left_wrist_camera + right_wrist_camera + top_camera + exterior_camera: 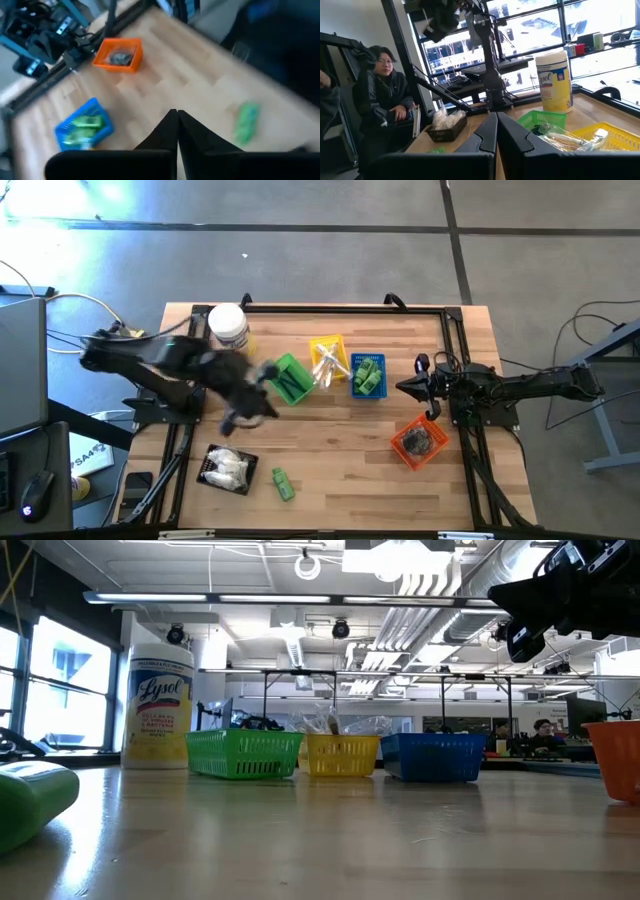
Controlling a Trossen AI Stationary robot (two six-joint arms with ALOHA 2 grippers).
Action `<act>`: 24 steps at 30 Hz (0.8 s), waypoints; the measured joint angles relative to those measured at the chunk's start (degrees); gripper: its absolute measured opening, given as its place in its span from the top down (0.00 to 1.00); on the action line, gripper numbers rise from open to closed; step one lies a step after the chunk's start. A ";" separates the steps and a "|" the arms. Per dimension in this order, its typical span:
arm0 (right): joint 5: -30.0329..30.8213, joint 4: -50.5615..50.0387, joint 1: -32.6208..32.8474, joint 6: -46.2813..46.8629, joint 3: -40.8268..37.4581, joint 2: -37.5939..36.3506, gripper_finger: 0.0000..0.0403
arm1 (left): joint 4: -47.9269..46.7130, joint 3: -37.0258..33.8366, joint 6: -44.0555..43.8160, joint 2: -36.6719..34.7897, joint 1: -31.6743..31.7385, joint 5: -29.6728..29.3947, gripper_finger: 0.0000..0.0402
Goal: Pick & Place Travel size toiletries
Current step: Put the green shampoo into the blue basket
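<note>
Wooden table (340, 450) carries four baskets and a black tray (226, 470); one green tube (283, 484) lies loose near the front edge beside the tray. The left gripper (177, 119) hangs above the boards, fingers clenched on nothing; the right gripper (496, 121) waits, likewise clenched. Descending clenched could knock the tube rolling off.

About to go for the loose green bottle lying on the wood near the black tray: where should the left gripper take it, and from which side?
Grip the green bottle across its narrow middle, coming straight down from above. It lies flat on the table, clear of the black tray, so both long sides look free for fingers. The left gripper, now shut, would need to open first.
</note>
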 joint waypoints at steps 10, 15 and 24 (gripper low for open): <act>0.02 0.61 -0.01 0.00 0.00 0.02 1.00 | 26.44 -34.51 -30.34 -26.44 -14.94 -24.46 1.00; 0.02 0.88 0.00 0.03 0.01 0.04 1.00 | 48.07 -57.09 -32.47 -36.97 -15.59 -30.27 1.00; 1.34 0.43 0.00 0.00 0.00 0.15 1.00 | 63.55 -75.72 -25.72 -48.58 -15.57 -36.99 1.00</act>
